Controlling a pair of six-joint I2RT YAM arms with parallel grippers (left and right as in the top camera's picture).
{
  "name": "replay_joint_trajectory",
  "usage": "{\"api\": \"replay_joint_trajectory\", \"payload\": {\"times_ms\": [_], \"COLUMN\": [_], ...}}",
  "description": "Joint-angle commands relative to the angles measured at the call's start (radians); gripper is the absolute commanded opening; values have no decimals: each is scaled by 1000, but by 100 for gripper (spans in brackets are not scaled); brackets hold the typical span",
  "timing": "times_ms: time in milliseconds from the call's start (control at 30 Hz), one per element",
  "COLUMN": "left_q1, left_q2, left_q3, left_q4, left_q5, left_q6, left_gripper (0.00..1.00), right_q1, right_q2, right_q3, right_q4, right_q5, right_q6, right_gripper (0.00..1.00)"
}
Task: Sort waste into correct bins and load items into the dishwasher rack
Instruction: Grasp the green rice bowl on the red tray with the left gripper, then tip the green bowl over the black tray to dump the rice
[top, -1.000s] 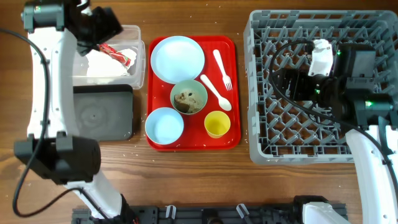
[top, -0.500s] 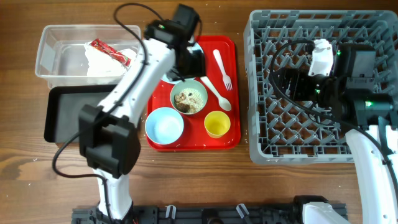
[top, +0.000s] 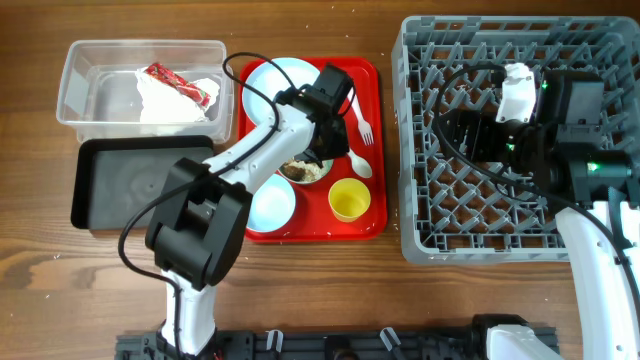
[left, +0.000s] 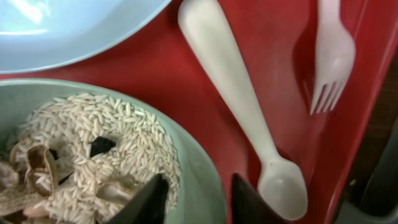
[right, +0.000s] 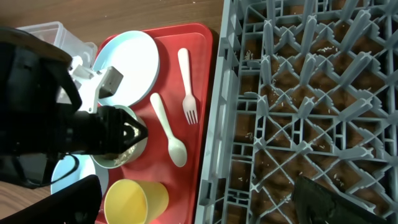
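My left gripper (left: 199, 199) straddles the right rim of the pale green bowl (left: 200, 163) that holds rice-like crumbs (left: 93, 143) and brown bits: one finger stands inside on the rice, the other outside against the wall. From overhead the gripper (top: 322, 150) covers that bowl (top: 305, 170) on the red tray (top: 372, 215). The plate (top: 275, 85), empty bowl (top: 272, 205), yellow cup (top: 349, 199), fork (top: 362, 125) and spoon (top: 357, 163) lie on the tray. The wrapper (top: 178, 83) and napkin (top: 165, 105) sit in the clear tub (top: 75, 90). My right gripper (right: 205, 205) hangs open over the rack (top: 420, 230).
The black tray (top: 130, 185) lies in front of the clear tub, left of the red tray. Rice grains are scattered on the wood under the rack's lattice (right: 298, 112). The spoon (left: 236, 106) and fork (left: 333, 56) lie just right of the held bowl.
My left arm has swung from the clear tub across to the red tray and come down on the rice bowl's rim, its jaws narrowing. The right arm has not moved.
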Motion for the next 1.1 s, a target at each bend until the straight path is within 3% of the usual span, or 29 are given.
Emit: {"api": "replay_joint_trajectory", "payload": {"times_ms": [0, 133, 467, 567, 700, 833, 1000, 1067], "left_q1": [-4, -4, 38, 143, 333, 593, 862, 942], "left_q2": [33, 33, -180, -312, -423, -425, -406, -392], "left_q3": [-18, -17, 161, 172, 172, 143, -31, -115], "left_q4": [3, 3, -210, -309, -447, -542, -513, -452], "left_q5": [-21, -20, 44, 43, 85, 341, 729, 842], "left_q6": [-10, -10, 51, 53, 189, 460, 765, 815], "left_gripper": [23, 4, 4, 4, 4, 4, 4, 4], "right_q1": [-4, -4, -4, -4, -4, -4, -4, -4], "right_q2": [8, 8, 8, 8, 8, 8, 8, 8], "right_q3": [19, 19, 19, 19, 19, 19, 19, 19], "right_q4": [2, 2, 3, 6, 9, 6, 2, 0], "right_q5": [-20, -20, -20, -20, -20, -20, -20, -20], "right_q6": [15, 14, 14, 14, 14, 14, 14, 14], "right_gripper": [100, 100, 100, 100, 100, 100, 100, 100]}}
